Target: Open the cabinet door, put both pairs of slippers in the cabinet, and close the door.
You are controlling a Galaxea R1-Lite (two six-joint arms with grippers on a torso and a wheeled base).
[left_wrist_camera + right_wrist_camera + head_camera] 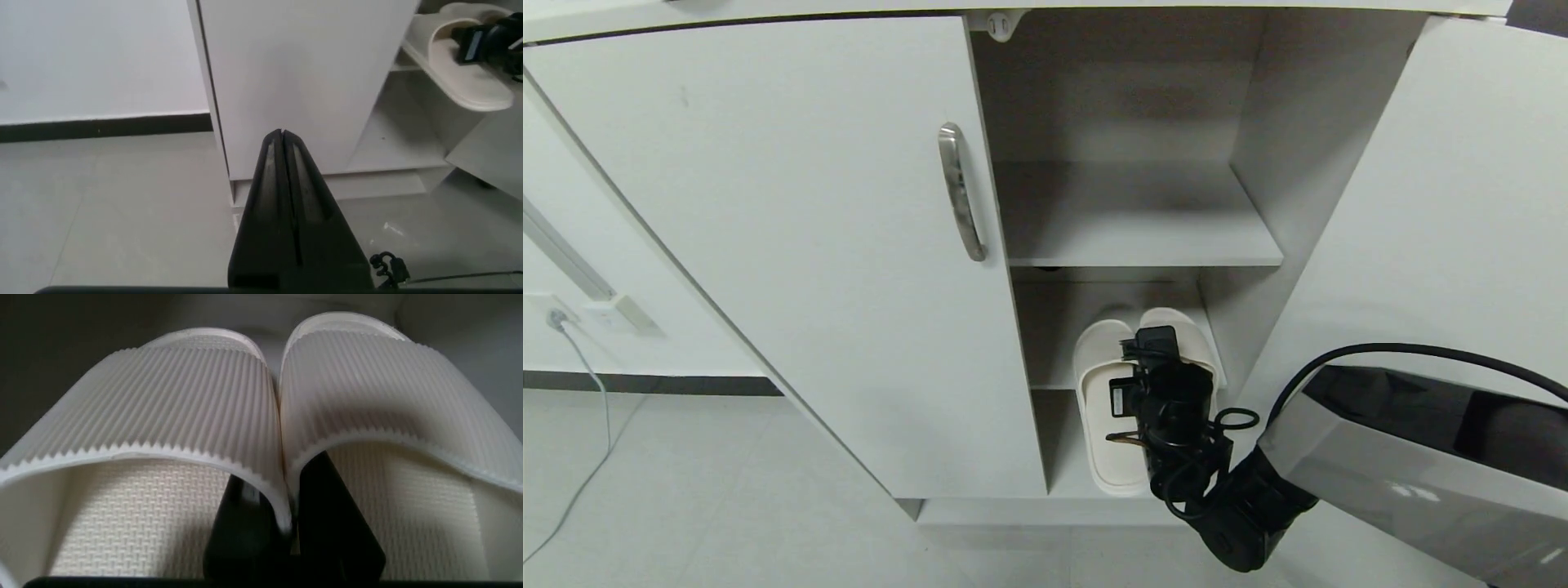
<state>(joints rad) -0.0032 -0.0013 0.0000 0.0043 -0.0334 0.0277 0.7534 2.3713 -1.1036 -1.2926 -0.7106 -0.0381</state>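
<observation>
You face a plain, home-like room: a white cabinet (768,245) with shelves (1127,220) on a pale tiled floor (727,506), white wall (670,351), dark skirting (645,382), plugged socket (556,314).

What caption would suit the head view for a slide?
Right pincer grips a pair of white slippers, toes in over a lower shelf of the open cabinet.

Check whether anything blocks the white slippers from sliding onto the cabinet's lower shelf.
Nothing visible does. The right-hand white cabinet door is swung open. The pair of white ribbed foam slippers held in the right gripper has its toes over the white lower shelf, with bare shelf showing beside them.
</observation>
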